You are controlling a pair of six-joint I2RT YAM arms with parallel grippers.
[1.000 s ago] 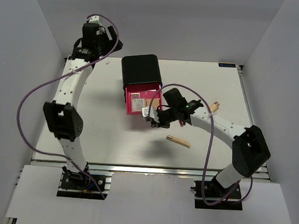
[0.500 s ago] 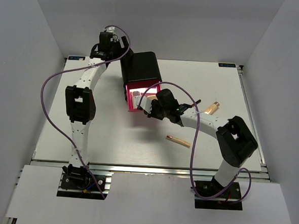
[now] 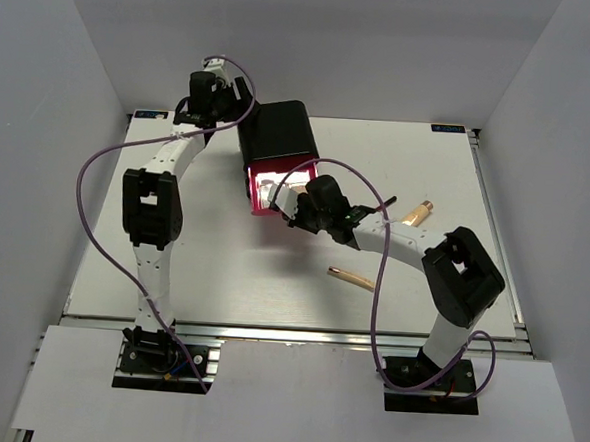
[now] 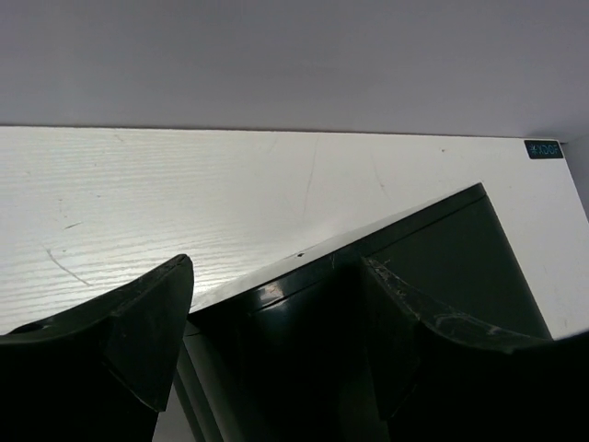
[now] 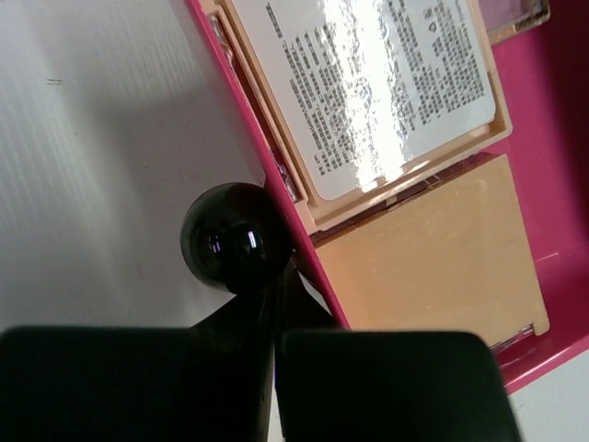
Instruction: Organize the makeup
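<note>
The black box (image 3: 278,132) stands at the back of the table with its pink drawer (image 3: 277,192) partly out. In the drawer (image 5: 557,166) lie a compact with a printed label (image 5: 377,92) and a plain peach compact (image 5: 433,262). My right gripper (image 3: 294,206) is shut, its tips (image 5: 279,276) against the drawer's front beside the black knob (image 5: 235,238). My left gripper (image 3: 232,107) is open, its fingers (image 4: 138,341) straddling the box's back left corner (image 4: 304,313). A slim gold-beige stick (image 3: 352,279) and a copper-tipped tube (image 3: 417,212) lie on the table.
White enclosure walls close in the table on the left, right and back. The right arm's forearm (image 3: 404,243) stretches across the table between the two loose items. A purple cable (image 3: 86,198) loops out to the left of the left arm.
The left arm swung right to the box's back corner and its jaws narrowed a little. The right gripper moved towards the box, and the pink drawer slid further in.
</note>
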